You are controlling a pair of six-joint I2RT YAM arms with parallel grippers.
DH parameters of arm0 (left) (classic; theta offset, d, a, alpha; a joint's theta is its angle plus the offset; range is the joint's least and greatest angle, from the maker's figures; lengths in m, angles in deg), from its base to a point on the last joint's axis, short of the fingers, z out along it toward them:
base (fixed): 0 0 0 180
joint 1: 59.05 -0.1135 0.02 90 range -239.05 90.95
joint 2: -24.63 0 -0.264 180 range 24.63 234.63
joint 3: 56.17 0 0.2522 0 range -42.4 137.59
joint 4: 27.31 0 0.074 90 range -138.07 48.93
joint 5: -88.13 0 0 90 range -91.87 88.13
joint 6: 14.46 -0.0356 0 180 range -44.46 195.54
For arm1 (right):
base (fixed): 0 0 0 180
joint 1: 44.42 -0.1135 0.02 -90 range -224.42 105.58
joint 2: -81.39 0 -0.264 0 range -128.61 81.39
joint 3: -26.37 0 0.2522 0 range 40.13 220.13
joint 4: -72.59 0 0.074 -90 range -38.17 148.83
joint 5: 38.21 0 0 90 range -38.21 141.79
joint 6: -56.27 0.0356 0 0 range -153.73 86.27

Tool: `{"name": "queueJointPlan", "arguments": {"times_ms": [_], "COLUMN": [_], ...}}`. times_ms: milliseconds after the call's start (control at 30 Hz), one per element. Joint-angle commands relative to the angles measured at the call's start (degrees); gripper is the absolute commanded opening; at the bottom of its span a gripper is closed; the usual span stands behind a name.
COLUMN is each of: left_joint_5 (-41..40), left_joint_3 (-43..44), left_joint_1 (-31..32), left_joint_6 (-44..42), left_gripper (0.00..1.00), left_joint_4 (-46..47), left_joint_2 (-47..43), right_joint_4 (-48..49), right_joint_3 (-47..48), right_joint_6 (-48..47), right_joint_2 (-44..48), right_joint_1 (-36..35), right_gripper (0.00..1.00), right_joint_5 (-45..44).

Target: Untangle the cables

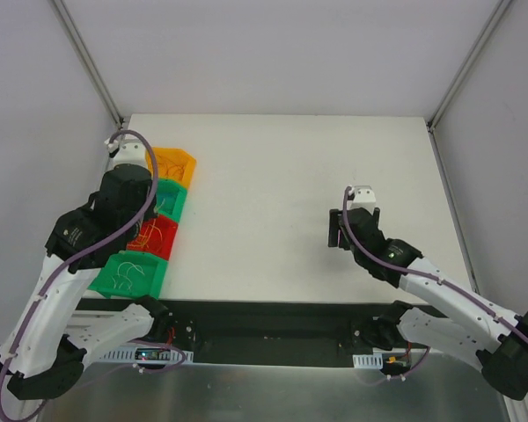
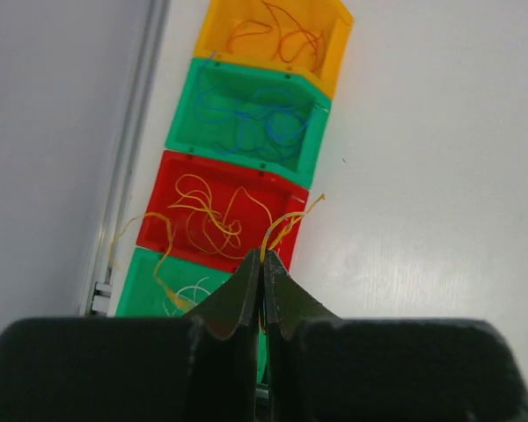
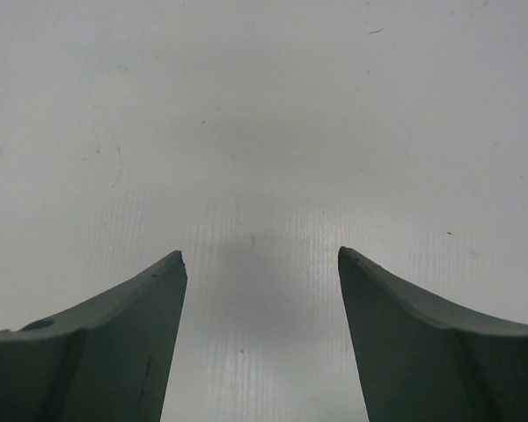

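Cable (image 2: 288, 220) in left claw (image 2: 262, 258), right claw (image 3: 261, 257) wide

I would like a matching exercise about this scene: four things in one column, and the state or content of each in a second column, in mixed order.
1 orange bin
2 red bin
3 left pincer
4 right pincer

a open over the table
b red wires inside
c shut on a yellow wire
d yellow wires inside

Pairs: 1-b, 2-d, 3-c, 4-a
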Motion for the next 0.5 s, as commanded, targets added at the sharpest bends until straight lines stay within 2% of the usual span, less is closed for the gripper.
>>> {"name": "queueJointPlan", "arguments": {"times_ms": [0,267,467], "left_joint_5": [-5.0,-12.1,-11.3], "left_joint_3": [5.8,8.7,5.3], "left_joint_1": [-3.7,-6.3,-10.6], "left_joint_6": [-2.3,-4.8,-7.1], "left_gripper": [0.00,0.00,0.00], "left_joint_4": [-2.9,-1.5,2.4], "left_joint_2": [-0.8,2.0,2.5], "right_joint_4": [6.5,13.4,16.5], "right_joint_3": [-5.2,-14.3,-19.4], "right_joint_6": [-6.2,-6.5,-5.7], "right_joint_2": [3.5,12.8,17.6], "right_joint_1": [0.2,0.8,0.9], "right_gripper": [0.72,0.73,0.73], "right_joint_5": [3.7,6.4,6.9]}}
